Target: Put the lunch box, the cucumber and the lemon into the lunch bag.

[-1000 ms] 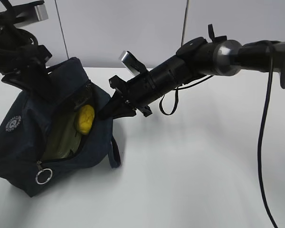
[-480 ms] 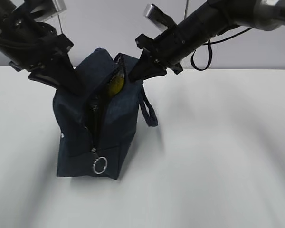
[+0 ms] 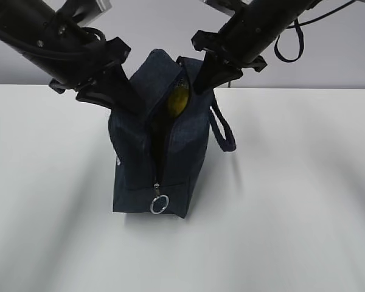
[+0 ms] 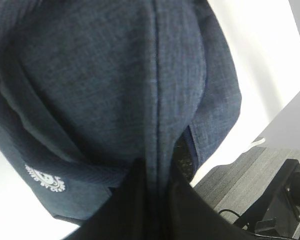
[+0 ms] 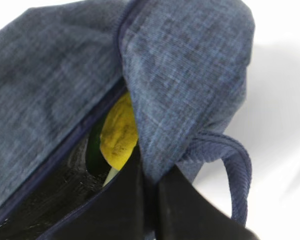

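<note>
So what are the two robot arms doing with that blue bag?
They are holding the lunch bag between them on the white table. The left pincer pinches the fabric on one side of the top, and the right pincer pinches the other side. The zipper is open, and the yellow lemon shows through the gap. Something green sits beside it, but it is too hidden to name.

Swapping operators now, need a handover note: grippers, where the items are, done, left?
Left gripper: shut on the fabric of the boxy dark navy lunch bag.
Right gripper: shut on the bag's opposite top edge.
Bag hangs upright between both arms; zipper open.
Bright yellow lemon is inside, something dark green beside it.
Lunch box not visible; confirm it and the cucumber are in. Then set down and release.
</note>
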